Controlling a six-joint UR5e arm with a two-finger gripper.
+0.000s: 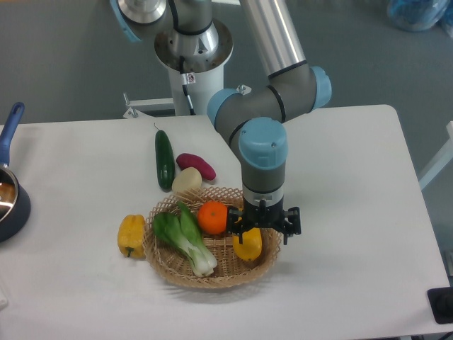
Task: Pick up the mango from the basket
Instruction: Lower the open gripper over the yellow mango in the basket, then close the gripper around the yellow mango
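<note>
White table (354, 212) with rounded far corners, filling most of the view. Beyond its far edge, a grey-blue floor (64, 57), evenly lit and without strong shadows. At far right, on the floor, part of a blue translucent bag (417, 14). At the near right corner of the view, a small dark object (442, 306), cut off by the frame.

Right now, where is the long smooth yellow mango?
The mango lies in the right part of the round woven wicker basket, just right of the round orange, directly under the gripper.
</note>
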